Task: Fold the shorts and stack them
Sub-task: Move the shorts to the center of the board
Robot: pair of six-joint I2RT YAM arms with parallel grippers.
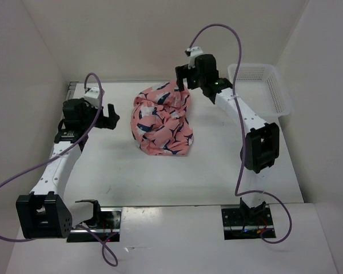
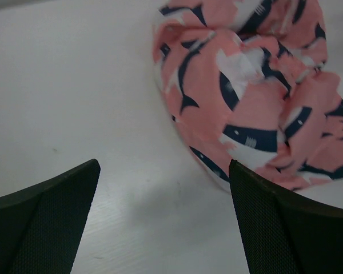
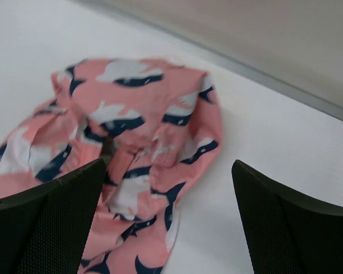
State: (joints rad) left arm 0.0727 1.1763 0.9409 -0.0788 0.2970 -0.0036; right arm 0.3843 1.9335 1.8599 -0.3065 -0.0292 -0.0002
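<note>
The salmon-pink shorts with navy-and-white whale shapes lie crumpled in a heap at the middle of the white table. My left gripper is open and empty, just left of the heap, apart from it. In the left wrist view the shorts fill the upper right, past my right-hand finger. My right gripper is open and empty, hovering over the heap's far right edge. In the right wrist view the shorts lie below, between and left of the fingers.
A white plastic mesh basket stands at the back right of the table, close to the right wall. White walls enclose the table on the left, back and right. Purple cables loop over both arms.
</note>
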